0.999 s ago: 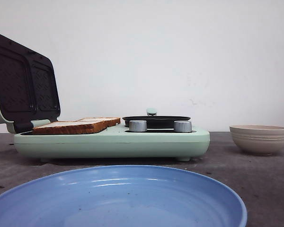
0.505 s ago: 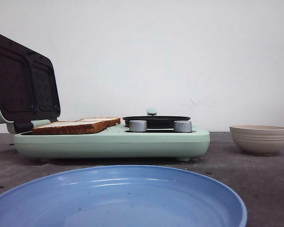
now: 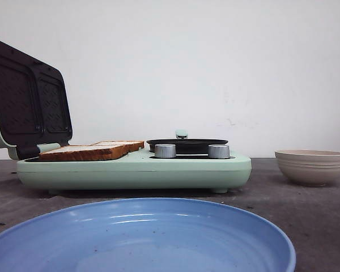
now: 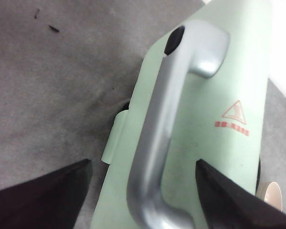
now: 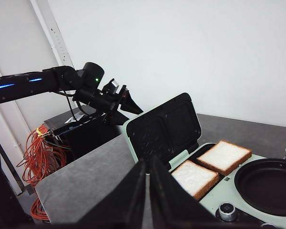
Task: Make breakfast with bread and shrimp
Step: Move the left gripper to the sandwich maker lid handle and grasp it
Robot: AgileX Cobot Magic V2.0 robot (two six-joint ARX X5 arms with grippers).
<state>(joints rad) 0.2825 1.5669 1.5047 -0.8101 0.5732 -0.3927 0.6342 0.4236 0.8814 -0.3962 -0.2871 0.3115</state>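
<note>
Two slices of bread (image 3: 90, 151) lie side by side on the lower plates of the mint-green sandwich maker (image 3: 136, 170); the right wrist view shows the same bread (image 5: 195, 177) from above. The lid (image 3: 28, 105) stands open. My left gripper (image 4: 142, 162) is open, one finger on each side of the lid's silver handle (image 4: 167, 109), not touching it. From the right wrist view, the left gripper (image 5: 131, 109) hovers behind the lid's top edge. My right gripper (image 5: 148, 164) is shut and empty, raised above the table. The shrimp are out of view.
A black round pan (image 3: 187, 145) sits on the maker's right half behind two silver knobs (image 3: 165, 151). A beige ribbed bowl (image 3: 310, 166) stands at the right, its inside hidden. A blue plate (image 3: 141, 238) fills the foreground. Orange cables (image 5: 38, 157) hang beyond the table's edge.
</note>
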